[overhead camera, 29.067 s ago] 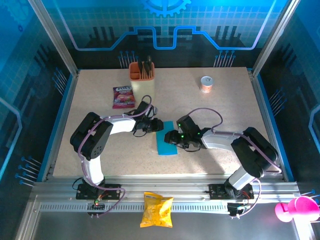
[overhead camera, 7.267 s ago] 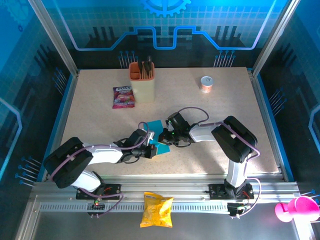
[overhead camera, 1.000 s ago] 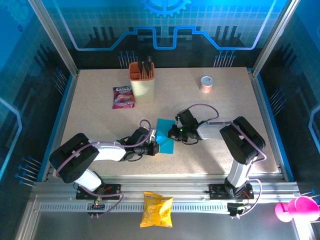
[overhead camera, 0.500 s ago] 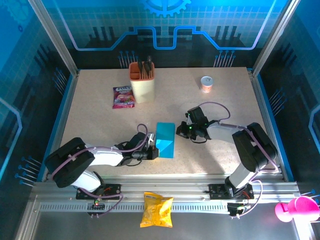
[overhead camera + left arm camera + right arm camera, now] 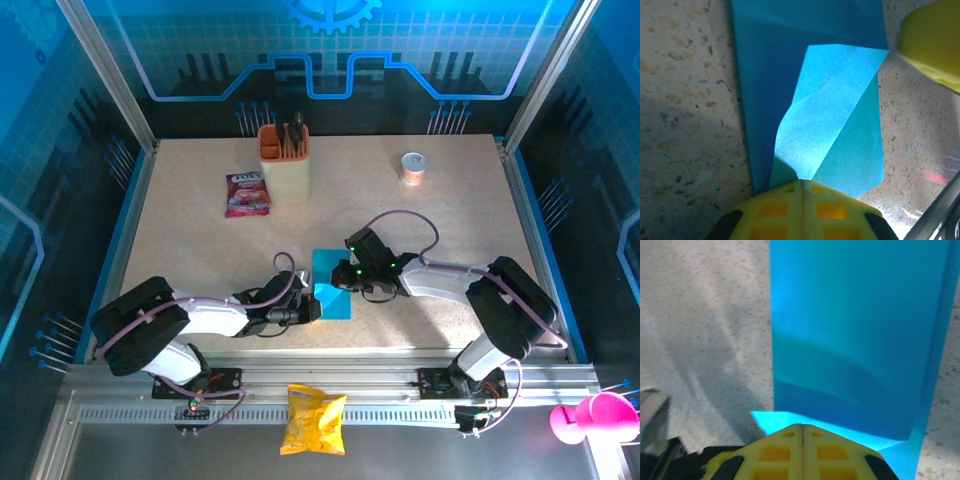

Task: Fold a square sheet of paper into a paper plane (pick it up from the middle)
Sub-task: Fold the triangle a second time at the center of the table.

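Observation:
The square sheet of paper (image 5: 326, 272) lies folded into a narrow cyan-blue strip in the middle of the table, with a diagonal flap (image 5: 832, 120) on its upper layer. My left gripper (image 5: 316, 308) is shut, and its yellow fingertips (image 5: 801, 182) rest together on the paper's near edge. My right gripper (image 5: 344, 281) is shut too. Its fingertips (image 5: 802, 426) sit on a bright flap at the paper's right side (image 5: 860, 330). One of the right gripper's yellow fingers (image 5: 935, 45) is at the top right of the left wrist view. The paper is pinched between the left pair of jaws.
An orange-cream holder (image 5: 284, 165) and a pink-purple snack packet (image 5: 246, 193) stand at the back left. A small round tin (image 5: 413, 167) is at the back right. A yellow crisp bag (image 5: 313, 420) lies on the front rail, and a pink object (image 5: 590, 416) sits at the far right.
My right gripper has swung left from beside the paper onto its right edge. My left gripper has crept slightly right to the paper's near corner. The paper stays folded in place.

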Controlling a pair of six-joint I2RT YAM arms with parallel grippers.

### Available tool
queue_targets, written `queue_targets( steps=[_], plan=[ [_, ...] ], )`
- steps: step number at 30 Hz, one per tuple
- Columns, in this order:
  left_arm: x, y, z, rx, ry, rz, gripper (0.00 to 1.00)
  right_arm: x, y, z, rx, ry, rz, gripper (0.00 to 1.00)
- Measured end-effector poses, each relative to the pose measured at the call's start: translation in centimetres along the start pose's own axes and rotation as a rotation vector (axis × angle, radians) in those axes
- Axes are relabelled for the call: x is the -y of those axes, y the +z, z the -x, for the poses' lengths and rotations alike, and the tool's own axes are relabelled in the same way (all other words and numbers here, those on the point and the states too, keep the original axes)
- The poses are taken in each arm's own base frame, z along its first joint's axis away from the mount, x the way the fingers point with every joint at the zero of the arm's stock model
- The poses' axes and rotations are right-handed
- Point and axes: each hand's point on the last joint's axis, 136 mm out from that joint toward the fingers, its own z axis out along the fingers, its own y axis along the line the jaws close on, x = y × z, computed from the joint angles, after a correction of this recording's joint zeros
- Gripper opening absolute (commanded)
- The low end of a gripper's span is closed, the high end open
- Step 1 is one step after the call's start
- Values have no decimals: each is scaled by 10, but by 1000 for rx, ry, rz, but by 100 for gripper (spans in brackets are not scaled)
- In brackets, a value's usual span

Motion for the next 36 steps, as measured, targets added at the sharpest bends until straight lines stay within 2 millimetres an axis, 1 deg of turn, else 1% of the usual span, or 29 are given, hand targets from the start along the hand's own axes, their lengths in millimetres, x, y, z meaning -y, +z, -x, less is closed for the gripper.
queue_targets(
  steps=[4,5,7,9,11,13,15,17,19,22,24,30,36],
  plan=[
    [-2,-5,-2,-15,3,23,0,20,14,-9,-26,17,-59,0],
    [-3,-7,-3,-19,6,30,2,25,16,-10,-29,19,-71,0],
    [0,-13,0,-20,19,37,10,26,18,-9,-24,23,-67,0],
    [6,-21,10,-3,35,30,13,26,19,-8,-17,21,-63,0],
    [12,-29,26,30,47,22,13,25,19,-8,-12,19,-56,0],
    [18,-38,45,67,57,11,11,26,20,-8,-7,18,-49,0],
    [23,-46,63,97,68,-2,6,25,20,-8,-2,16,-43,0],
    [26,-50,75,110,81,-12,1,25,20,-7,3,17,-37,0],
    [32,-51,82,107,106,-29,0,25,21,-7,7,19,-31,0],
    [45,-46,83,73,153,-62,0,24,21,-7,11,22,-26,0],
    [48,-40,82,41,172,-74,0,24,21,-7,13,25,-25,0],
    [36,-19,68,-45,177,-57,0,24,21,-7,15,28,-21,0],
    [26,-7,63,-71,170,-37,0,24,21,-7,15,30,-22,0]
  ],
)
